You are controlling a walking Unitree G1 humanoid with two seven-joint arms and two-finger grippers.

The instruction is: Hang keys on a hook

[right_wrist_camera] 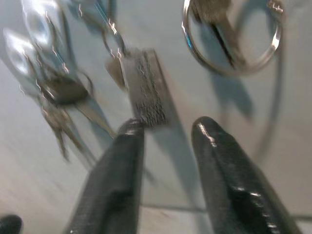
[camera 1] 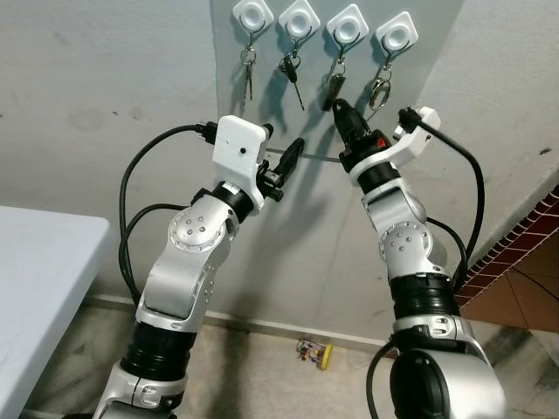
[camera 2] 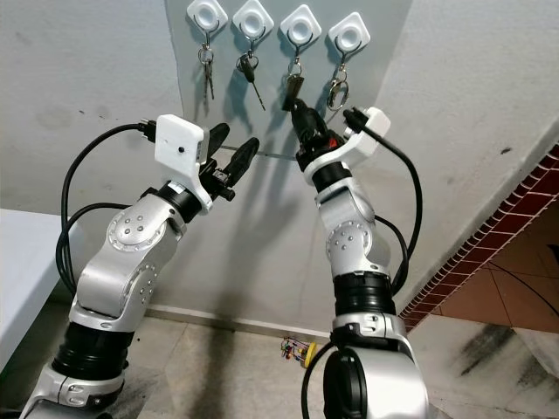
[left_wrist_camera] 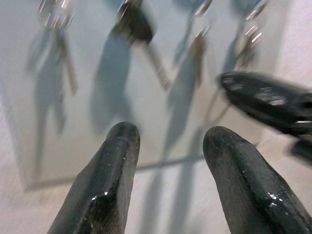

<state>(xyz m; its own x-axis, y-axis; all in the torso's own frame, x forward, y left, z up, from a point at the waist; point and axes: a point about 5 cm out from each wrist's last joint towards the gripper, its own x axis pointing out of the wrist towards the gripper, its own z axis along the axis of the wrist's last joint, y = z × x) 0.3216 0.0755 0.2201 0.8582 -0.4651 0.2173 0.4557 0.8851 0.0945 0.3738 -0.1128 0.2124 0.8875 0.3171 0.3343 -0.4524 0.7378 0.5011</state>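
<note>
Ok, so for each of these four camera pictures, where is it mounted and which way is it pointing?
Left eye: on the head, facing the wall's four white hooks; both arms raised.
Right eye: same scene, slightly offset.
Left wrist: looks past the open left gripper at the hanging keys and the right gripper's finger.
Right wrist: looks past the open right gripper at a flat key tag.
Shared: all show the keys.

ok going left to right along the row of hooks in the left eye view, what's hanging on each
silver keys → black-headed key → dark key, with the right gripper just below it → ring bunch
</note>
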